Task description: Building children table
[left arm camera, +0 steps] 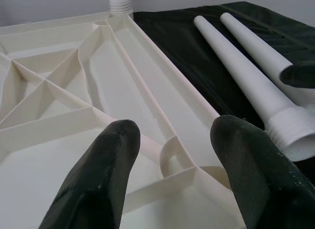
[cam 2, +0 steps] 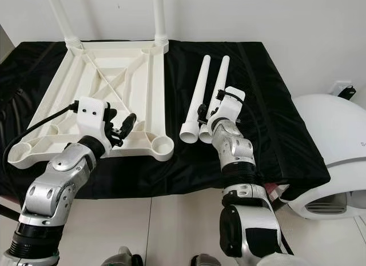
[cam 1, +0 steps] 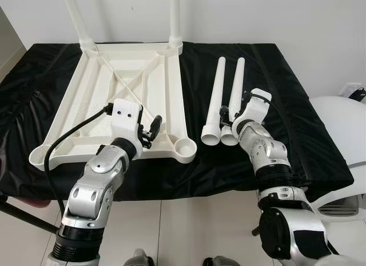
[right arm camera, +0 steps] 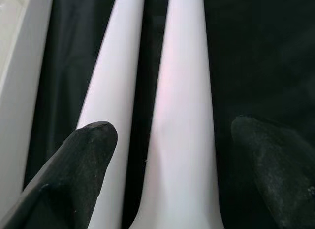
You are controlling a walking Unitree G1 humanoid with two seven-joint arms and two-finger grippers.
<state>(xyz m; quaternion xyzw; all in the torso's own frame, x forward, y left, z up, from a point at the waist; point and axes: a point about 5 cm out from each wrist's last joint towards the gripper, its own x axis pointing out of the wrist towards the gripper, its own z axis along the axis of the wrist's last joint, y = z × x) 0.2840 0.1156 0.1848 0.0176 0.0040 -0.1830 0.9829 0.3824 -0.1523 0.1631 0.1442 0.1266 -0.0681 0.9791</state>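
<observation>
The white table top (cam 1: 97,88) lies upside down on a black-covered table (cam 1: 297,106). Two white legs (cam 1: 175,17) stand upright in its far corner sockets. The near right socket (cam 1: 186,146) holds nothing. Two loose white legs lie side by side on the cloth just right of the top, threaded ends toward me: the left one (cam 1: 215,97) and the right one (cam 1: 237,83). My left gripper (left arm camera: 174,135) is open, hovering over the top's near right part. My right gripper (right arm camera: 172,130) is open, its fingers either side of the right loose leg (right arm camera: 182,91).
A white rounded object (cam 1: 343,123) stands on the floor close to the table's right side. A black cable (cam 1: 63,143) loops from my left wrist across the top's near edge. The wall runs right behind the table.
</observation>
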